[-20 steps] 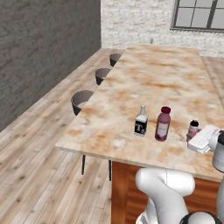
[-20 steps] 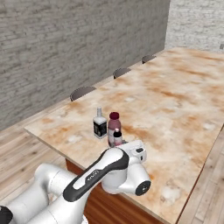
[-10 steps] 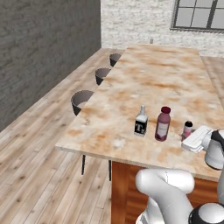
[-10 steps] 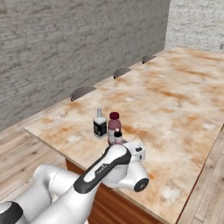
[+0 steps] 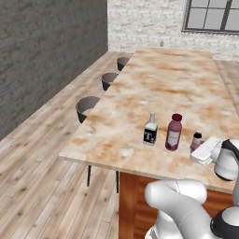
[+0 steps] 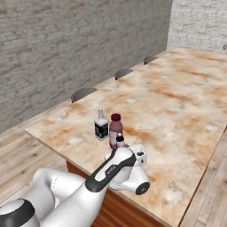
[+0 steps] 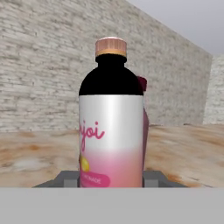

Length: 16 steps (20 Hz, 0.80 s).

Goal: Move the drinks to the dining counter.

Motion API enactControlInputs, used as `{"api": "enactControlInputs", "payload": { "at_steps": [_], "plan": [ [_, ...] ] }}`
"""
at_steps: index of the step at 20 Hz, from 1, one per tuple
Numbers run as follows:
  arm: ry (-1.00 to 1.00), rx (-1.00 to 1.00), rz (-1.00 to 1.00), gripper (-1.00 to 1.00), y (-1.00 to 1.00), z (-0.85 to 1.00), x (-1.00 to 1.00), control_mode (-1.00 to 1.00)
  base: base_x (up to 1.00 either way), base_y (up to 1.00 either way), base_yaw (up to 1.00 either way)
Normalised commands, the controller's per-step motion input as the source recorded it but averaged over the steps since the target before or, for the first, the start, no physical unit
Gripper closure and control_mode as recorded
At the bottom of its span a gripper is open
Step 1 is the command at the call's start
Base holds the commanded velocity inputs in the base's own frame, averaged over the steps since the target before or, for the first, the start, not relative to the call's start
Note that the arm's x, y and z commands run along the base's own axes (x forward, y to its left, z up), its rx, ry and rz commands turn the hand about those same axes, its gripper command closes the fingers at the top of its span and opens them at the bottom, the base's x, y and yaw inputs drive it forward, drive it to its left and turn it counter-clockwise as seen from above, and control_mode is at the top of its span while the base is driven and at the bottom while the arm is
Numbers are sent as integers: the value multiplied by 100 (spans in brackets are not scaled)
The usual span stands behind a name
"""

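A tiny pink bottle (image 7: 111, 131) with a black shoulder and pale cap stands close up between my two fingertips (image 7: 65, 178); my gripper (image 7: 111, 179) is shut on its lower body. The same small bottle (image 5: 197, 139) (image 6: 119, 140) is at the near end of the dining counter (image 5: 158, 88) (image 6: 177, 97), just right of the tall maroon bottle (image 5: 173, 132) (image 6: 115, 127). Left of that stands the clear-necked black bottle marked "T" (image 5: 150, 130) (image 6: 101, 126). My gripper (image 5: 200, 148) (image 6: 122, 148) reaches in low from the counter's near edge. The maroon bottle (image 7: 143, 113) peeks out behind the pink one.
Round grey stools (image 5: 87, 106) (image 6: 84, 94) line the counter's left side along a dark brick wall (image 5: 42, 51). The counter's near edge (image 5: 140, 168) lies just below the bottles. Wooden floor (image 5: 37, 186) spreads to the left. A window (image 5: 212, 16) is on the far wall.
My hand has slid a little left along the counter's near end with the small pink bottle in it, closer to the maroon bottle. The other bottles have not moved.
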Motion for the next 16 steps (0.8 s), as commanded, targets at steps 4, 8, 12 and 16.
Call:
{"api": "enactControlInputs", "payload": {
  "at_steps": [4, 8, 12, 16],
  "plan": [
    [0, 0, 0, 100, 0, -25, 13, -100, 0, 0, 0],
    [0, 0, 0, 100, 0, -26, 10, -100, 0, 0, 0],
    [0, 0, 0, 100, -6, -26, 7, -100, 0, 0, 0],
    [0, 0, 0, 100, -6, -25, 6, -100, 0, 0, 0]
  ]
}}
